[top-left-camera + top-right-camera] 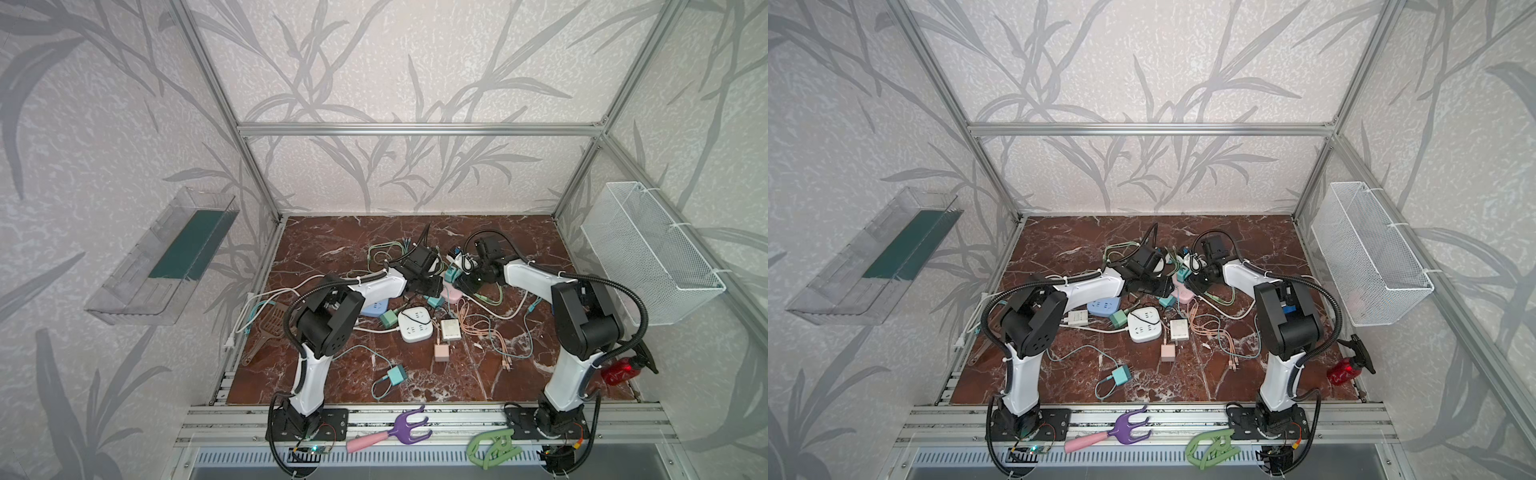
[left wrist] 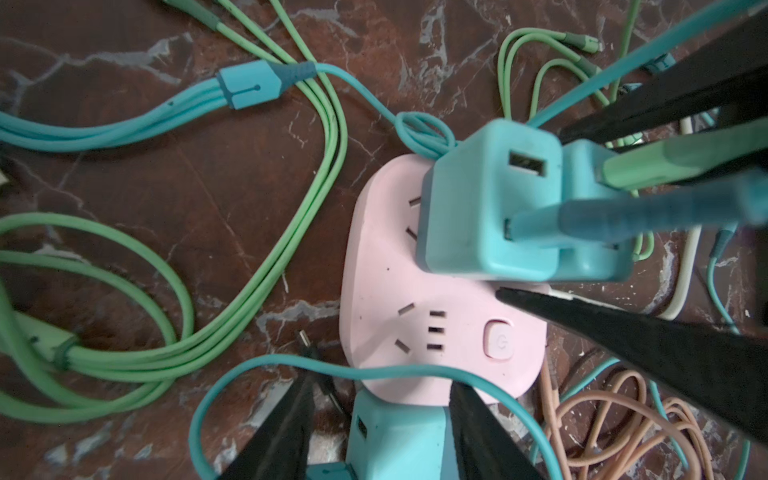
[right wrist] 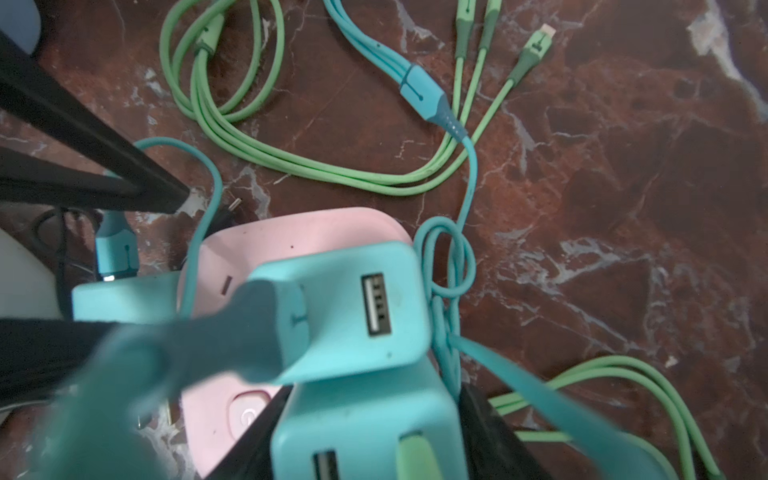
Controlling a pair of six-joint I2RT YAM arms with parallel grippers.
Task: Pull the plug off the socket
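A pink socket (image 2: 436,324) lies on the marble top among cables, pink also in a top view (image 1: 453,296). Two teal plugs stand on it side by side. My right gripper (image 3: 374,399) is closing on the one with the green cable (image 3: 365,436), a finger on each side. The other teal plug (image 3: 353,316) carries a blue cable. My left gripper (image 2: 382,382) is open astride a third teal plug (image 2: 399,436) at the socket's end: one finger (image 2: 482,436) touches it and the other stands apart. In a top view both grippers meet over the socket (image 1: 1183,296).
Green cables (image 2: 257,257) and blue cables (image 2: 245,83) loop round the socket. A white power strip (image 1: 414,326), a blue one (image 1: 376,308), a pink charger (image 1: 441,352) and a loose teal charger (image 1: 395,375) lie nearer the front. A wire basket (image 1: 652,253) hangs on the right wall.
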